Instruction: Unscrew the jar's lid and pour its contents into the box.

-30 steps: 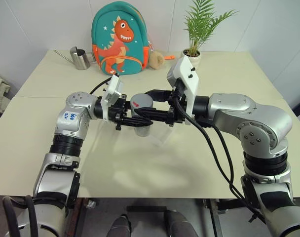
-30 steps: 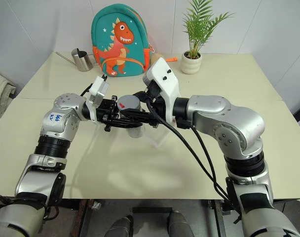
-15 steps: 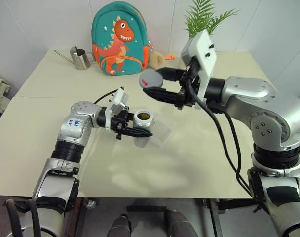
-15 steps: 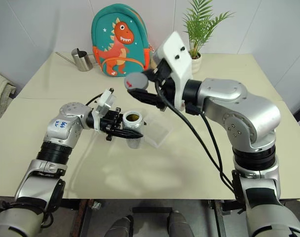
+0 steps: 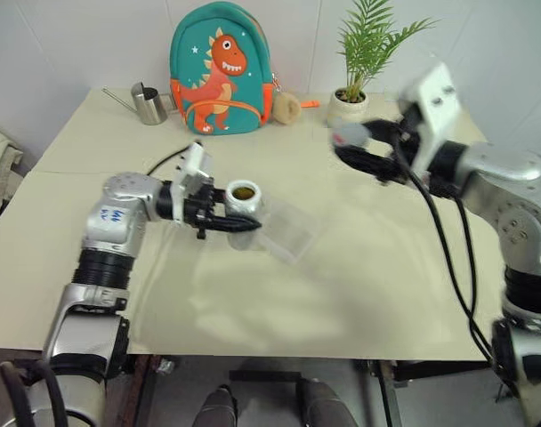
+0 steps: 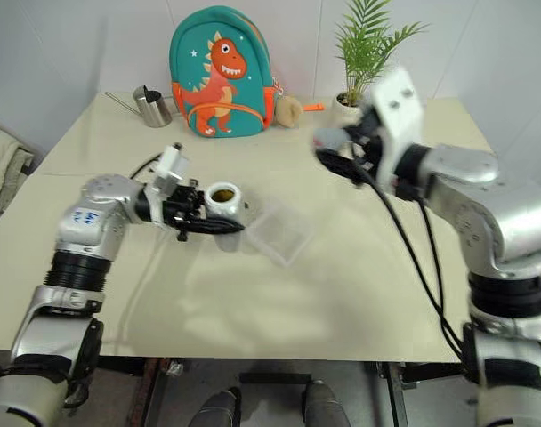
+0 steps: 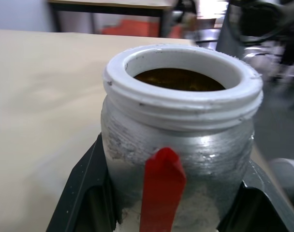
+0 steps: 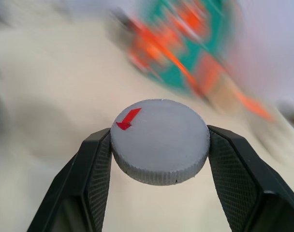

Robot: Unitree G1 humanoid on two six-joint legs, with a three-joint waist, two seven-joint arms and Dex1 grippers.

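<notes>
The left gripper (image 5: 239,216) was clamped on the jar (image 5: 244,206), its two black fingers (image 7: 81,193) pressed against either side of the silver body, with the red stripe facing the wrist camera. The jar stood upright and uncapped, white threaded rim exposed, something dark brown visible inside; I could not make out a single piece in there. A second before, the lid sat on the jar with both grippers meeting over it at the middle of the table (image 5: 359,285); half a second before, the lid had already come off and was held just above and to the right of the jar. Now the right gripper (image 5: 352,147) had swung well away to the right and toward the far side of the table, near the potted plant (image 5: 364,62), and the arm appeared smeared with motion. Its jaws were closed on the lid (image 8: 160,140), the grey disc pinched edge to edge between the pads, red mark on the top face. The jar had shifted slightly to the left compared with a second earlier. The box (image 5: 288,229), a clear shallow tray, lay on the table just to the right of the jar, its near corner about touching the jar's base; whether they actually touched I could not tell. At the back edge were the dinosaur backpack (image 5: 219,69) and the steel watering can, both unmoved.
</notes>
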